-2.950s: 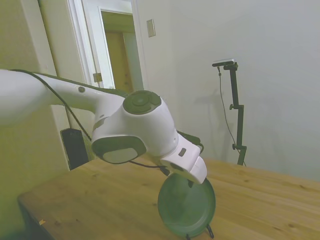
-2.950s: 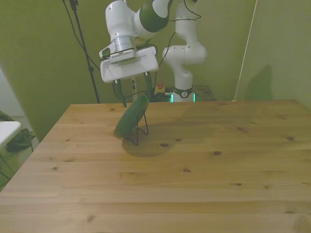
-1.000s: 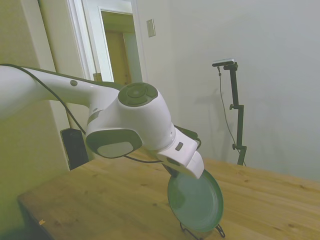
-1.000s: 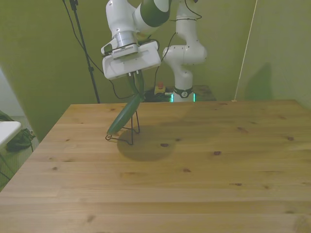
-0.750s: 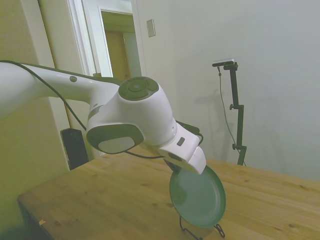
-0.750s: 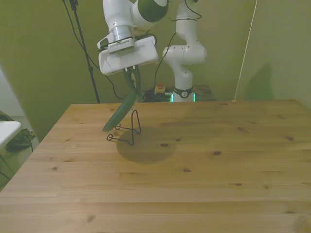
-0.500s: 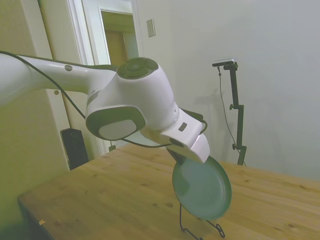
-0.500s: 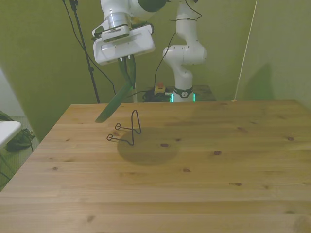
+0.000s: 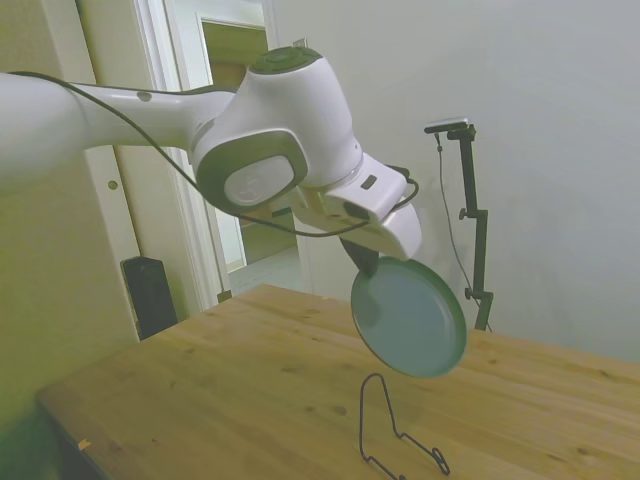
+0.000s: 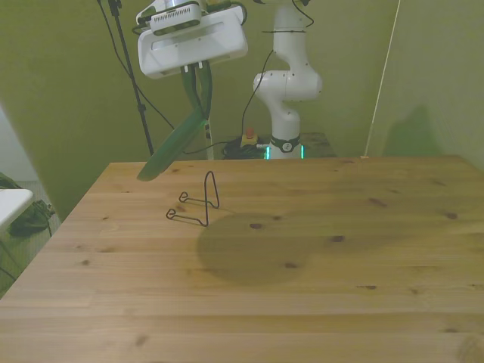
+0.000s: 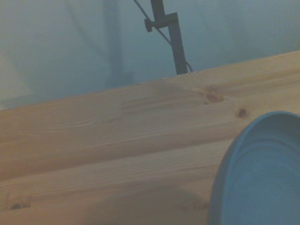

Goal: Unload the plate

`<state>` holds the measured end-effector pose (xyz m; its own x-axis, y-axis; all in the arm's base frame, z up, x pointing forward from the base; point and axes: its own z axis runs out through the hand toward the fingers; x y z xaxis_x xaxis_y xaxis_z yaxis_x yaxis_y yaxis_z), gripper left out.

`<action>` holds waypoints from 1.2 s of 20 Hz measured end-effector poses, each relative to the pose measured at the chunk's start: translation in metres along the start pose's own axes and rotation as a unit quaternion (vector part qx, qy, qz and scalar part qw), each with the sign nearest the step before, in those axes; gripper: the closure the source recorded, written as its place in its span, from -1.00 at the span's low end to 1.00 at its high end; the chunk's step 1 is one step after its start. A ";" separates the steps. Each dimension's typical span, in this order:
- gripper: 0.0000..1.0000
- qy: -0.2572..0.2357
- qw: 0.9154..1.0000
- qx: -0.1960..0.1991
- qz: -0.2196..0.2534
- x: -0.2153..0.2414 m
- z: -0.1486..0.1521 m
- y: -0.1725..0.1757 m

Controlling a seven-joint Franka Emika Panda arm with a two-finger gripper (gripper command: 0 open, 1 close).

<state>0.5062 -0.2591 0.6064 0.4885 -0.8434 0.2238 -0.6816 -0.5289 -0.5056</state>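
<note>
- Gripper [image 10: 198,97] clamped on rim of plate [image 9: 409,316], held tilted in air above wire stand [image 10: 198,203] and bench [image 10: 318,249].
- Edge-only grip: risk of slipping or pivoting during swing.

Arm's [image 9: 110,110] coming in from about 9 o'clock in the side view, forearm near level, wrist housing [image 9: 275,140] bent so the hand points down toward 5 o'clock. Gripper [image 10: 198,89] hangs high above the table, fingers [image 10: 203,91] pinched together on the plate's [image 9: 409,317] upper rim, which dangles tilted below.
</note>
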 end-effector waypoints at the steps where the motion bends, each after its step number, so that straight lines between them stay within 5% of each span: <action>1: 1.00 0.000 1.000 -0.005 0.006 0.005 0.007 -0.010; 6: 1.00 0.008 0.998 -0.055 0.024 0.018 0.067 -0.062; 14: 1.00 0.006 0.992 -0.126 0.027 0.011 0.226 -0.101; 22: 1.00 0.008 0.986 -0.165 0.024 0.004 0.296 -0.098; 23: -1.00 0.007 0.986 -0.168 0.022 0.003 0.299 -0.097; 24: -1.00 0.007 0.985 -0.171 0.019 0.002 0.300 -0.097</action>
<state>0.7368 -0.1807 0.4056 0.4523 -0.8636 0.2225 -0.8443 -0.4951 -0.2053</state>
